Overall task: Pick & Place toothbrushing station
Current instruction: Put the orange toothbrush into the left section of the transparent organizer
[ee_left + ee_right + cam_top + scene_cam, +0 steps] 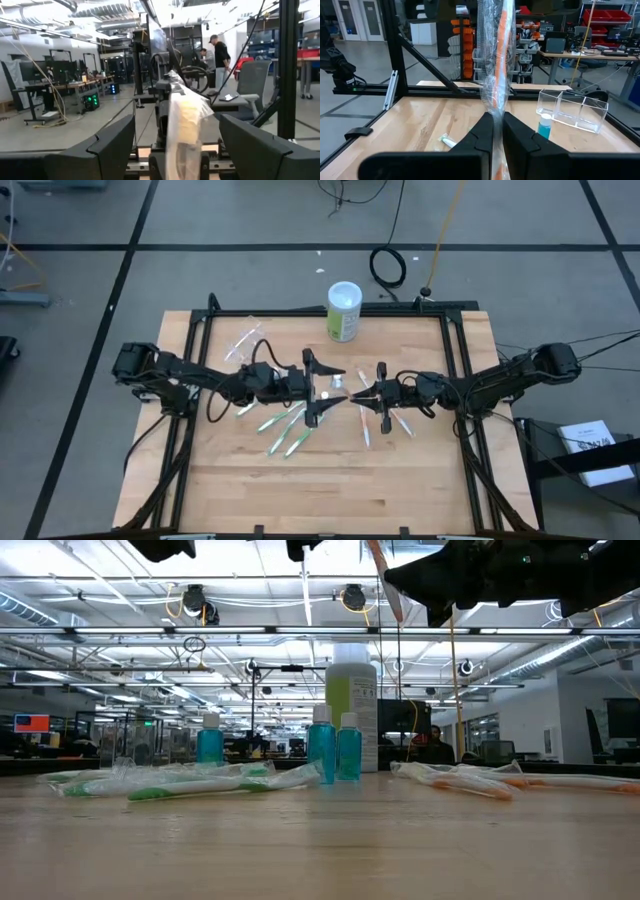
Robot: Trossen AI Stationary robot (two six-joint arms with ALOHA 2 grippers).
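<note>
Right of the teal tubes point(331, 386), your right end effector point(358, 393) pinches a wrapped orange toothbrush point(499, 75); your left end effector point(322, 387) gapes empty.

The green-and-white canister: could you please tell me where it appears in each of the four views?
High view: the canister stands at the table's far edge, near the middle.
Low view: centre of the picture, upright, behind two teal tubes.
Left wrist view: not in it.
Right wrist view: not in it.
Shared landmark: the teal tubes, just in front of the canister in the low view and mid-table in the high view.
</note>
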